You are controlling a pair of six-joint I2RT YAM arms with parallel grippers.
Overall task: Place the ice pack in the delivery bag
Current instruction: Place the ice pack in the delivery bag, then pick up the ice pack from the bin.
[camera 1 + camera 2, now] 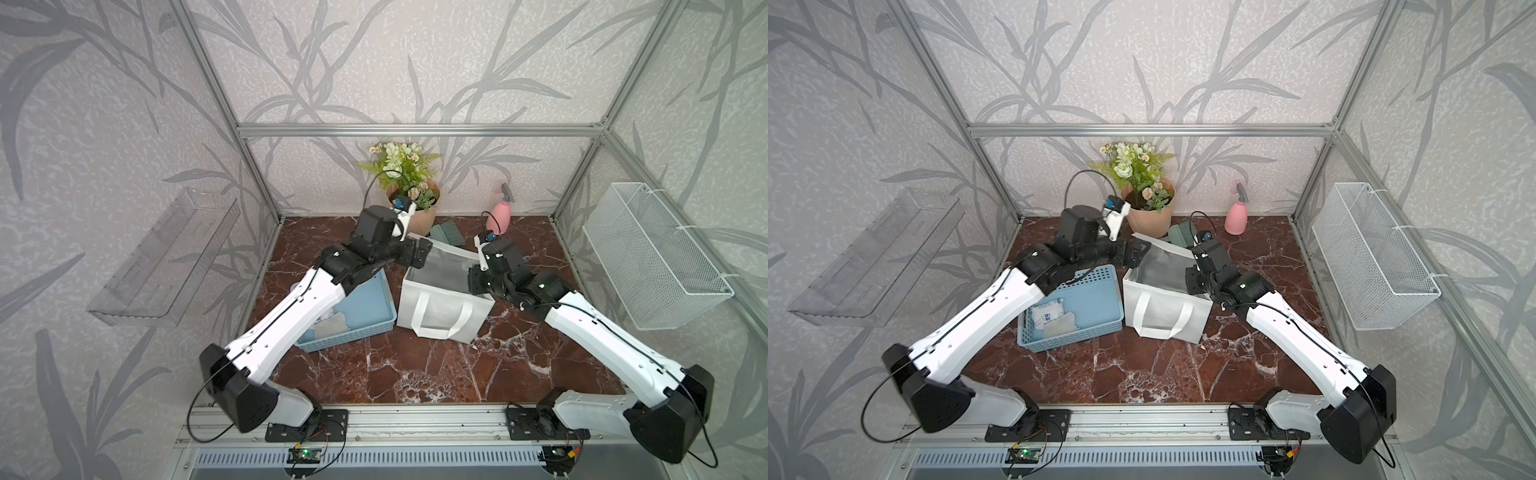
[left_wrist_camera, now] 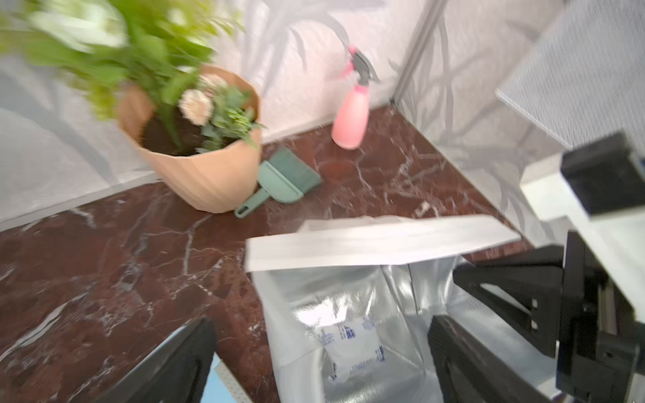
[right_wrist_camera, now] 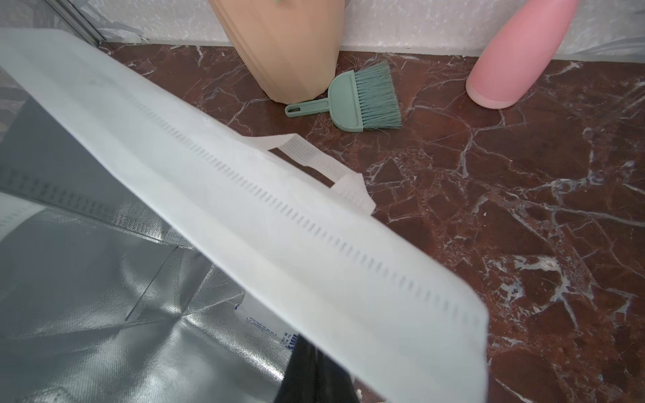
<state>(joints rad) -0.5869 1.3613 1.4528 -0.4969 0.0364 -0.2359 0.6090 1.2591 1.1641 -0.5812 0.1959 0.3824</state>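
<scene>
**Ice pack lies in the delivery bag; left fingers released**

The ice pack [image 2: 352,349], a pale pouch with blue print, lies flat on the silver foil floor of the delivery bag [image 1: 440,307]. Nothing touches it. The white bag stands open near the middle of the marble tabletop [image 1: 415,374], with 1 loop handle on its near face.

The left gripper [image 2: 321,324] hangs over the bag's far-left corner. Its fingers are spread wide and hold nothing, and the pack is below the gap between them.

The right gripper [image 1: 478,282] is at the bag's right rim. Its fingers are clenched on the fabric there, and the white far flap stretches away from them.

A blue basket [image 1: 1096,299] sits just left of the bag, touching it or nearly so, and holds 2 more pouches [image 1: 1050,316].

Along the far wall stand a flower pot [image 1: 415,216] and a pink spray bottle [image 1: 500,216]. A green hand brush [image 3: 363,101] lies between them, next to the pot.
</scene>
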